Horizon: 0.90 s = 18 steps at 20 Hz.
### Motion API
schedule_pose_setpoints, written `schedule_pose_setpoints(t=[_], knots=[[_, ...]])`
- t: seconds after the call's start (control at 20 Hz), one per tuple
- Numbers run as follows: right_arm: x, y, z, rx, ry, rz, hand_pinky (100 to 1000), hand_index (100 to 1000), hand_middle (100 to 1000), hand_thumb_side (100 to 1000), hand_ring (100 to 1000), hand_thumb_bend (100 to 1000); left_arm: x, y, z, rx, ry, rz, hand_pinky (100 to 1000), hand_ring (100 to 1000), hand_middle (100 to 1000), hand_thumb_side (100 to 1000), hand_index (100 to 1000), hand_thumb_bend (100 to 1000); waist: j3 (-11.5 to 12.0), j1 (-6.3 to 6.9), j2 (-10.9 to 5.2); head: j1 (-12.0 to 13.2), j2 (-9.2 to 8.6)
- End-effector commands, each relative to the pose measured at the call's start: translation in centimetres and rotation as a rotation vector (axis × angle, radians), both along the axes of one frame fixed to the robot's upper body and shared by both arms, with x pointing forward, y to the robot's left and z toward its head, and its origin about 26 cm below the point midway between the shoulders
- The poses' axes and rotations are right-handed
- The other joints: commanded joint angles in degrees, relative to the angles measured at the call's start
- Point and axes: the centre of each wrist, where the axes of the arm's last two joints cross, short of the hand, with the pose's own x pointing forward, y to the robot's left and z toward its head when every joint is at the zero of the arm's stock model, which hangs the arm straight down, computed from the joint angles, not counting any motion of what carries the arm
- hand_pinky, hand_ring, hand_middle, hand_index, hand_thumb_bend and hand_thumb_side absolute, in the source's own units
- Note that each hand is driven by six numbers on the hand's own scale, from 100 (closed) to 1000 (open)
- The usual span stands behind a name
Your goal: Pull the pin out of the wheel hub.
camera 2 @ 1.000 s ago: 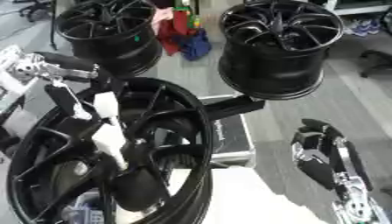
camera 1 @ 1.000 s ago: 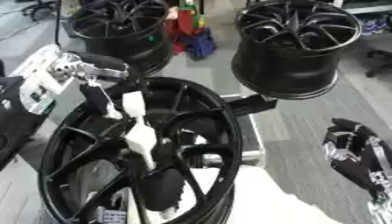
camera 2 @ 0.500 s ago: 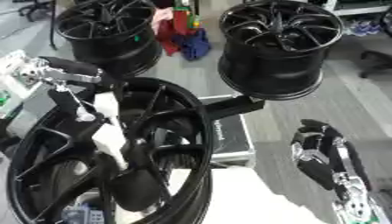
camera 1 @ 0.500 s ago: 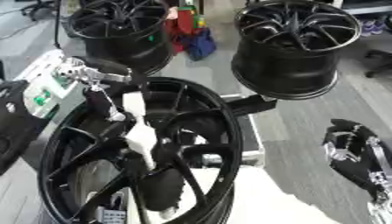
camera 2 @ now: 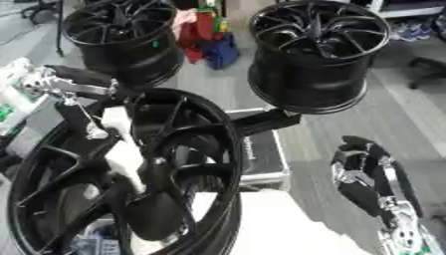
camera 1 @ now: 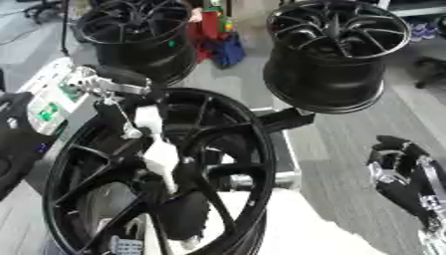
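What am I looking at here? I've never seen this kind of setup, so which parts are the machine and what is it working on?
Both pictures come from a stereo camera in a humanoid robot's head, looking down. The large black wheel hub stands close in front. The robot's left hand reaches across the spokes from the left, white and silver parts showing; whether it holds the pin I cannot tell. Its right hand rests idle at the lower right, holding nothing. Two more black wheels stand behind.

place: workshop | cues: black wheel rims (camera 1: 335, 47) standing about, grey floor (camera 1: 348, 149), equipment case (camera 2: 261, 154)
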Motion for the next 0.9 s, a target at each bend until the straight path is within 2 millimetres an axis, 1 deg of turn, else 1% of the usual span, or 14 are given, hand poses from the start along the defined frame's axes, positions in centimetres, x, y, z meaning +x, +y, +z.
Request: schedule_pose_setpoints(t=[0.05, 0.2, 0.3, 0.4, 0.5, 0.6, 0.7, 0.8, 0.9], knots=[[0.2, -0.3, 0.5, -0.013, -0.014, 0.005, 613, 772, 641, 167, 575, 100, -0.1, 0.5, 2.3, 0.052, -0.018, -0.094, 540, 437, 481, 104, 651, 100, 0.0, -0.15, -0.64, -0.1, -0.22], [0.2, -0.3, 0.5, -0.012, -0.012, 0.006, 613, 772, 641, 167, 575, 100, -0.2, 0.1, 3.8, 0.035, -0.053, -0.113, 532, 426, 469, 116, 641, 100, 0.1, -0.11, -0.75, -0.1, -0.10], [0.2, -0.4, 0.4, -0.013, -0.011, 0.006, 613, 773, 641, 168, 575, 100, -0.4, 0.0, 5.4, 0.020, -0.091, -0.121, 534, 423, 465, 123, 638, 100, 0.1, -0.10, -0.86, 0.0, -0.01], [0.1, -0.4, 0.4, -0.014, -0.009, 0.004, 613, 772, 641, 168, 575, 100, -0.7, 0.4, 7.2, 0.003, -0.130, -0.115, 543, 423, 465, 132, 640, 100, 0.2, -0.03, -0.99, 0.1, 0.10], [0.1, -0.5, 0.3, -0.014, -0.006, -0.002, 613, 773, 641, 169, 575, 100, -1.2, 1.3, 9.0, -0.012, -0.170, -0.098, 549, 423, 464, 139, 640, 100, 0.4, 0.11, -1.10, 0.1, 0.16], [0.0, -0.6, 0.2, -0.014, -0.004, -0.008, 613, 773, 641, 169, 575, 100, -1.9, 2.7, 10.7, -0.021, -0.210, -0.065, 553, 424, 464, 145, 641, 100, 0.7, 0.28, -1.17, -0.1, 0.21], [0.0, -0.7, 0.2, -0.014, -0.005, -0.013, 614, 773, 641, 170, 575, 100, -2.6, 4.7, 11.9, -0.030, -0.235, -0.016, 560, 426, 465, 150, 644, 100, 1.1, 0.44, -1.22, -0.5, 0.28], [0.0, -0.8, 0.1, -0.013, -0.005, -0.020, 614, 773, 641, 170, 575, 100, -3.6, 7.1, 12.6, -0.035, -0.247, 0.048, 557, 426, 466, 150, 647, 100, 1.7, 0.54, -1.24, -0.8, 0.41], [0.0, -0.9, 0.1, -0.012, -0.006, -0.030, 614, 773, 641, 171, 575, 100, -4.7, 10.2, 12.3, -0.043, -0.246, 0.137, 551, 426, 467, 143, 648, 100, 2.3, 0.54, -1.14, -1.1, 0.40]])
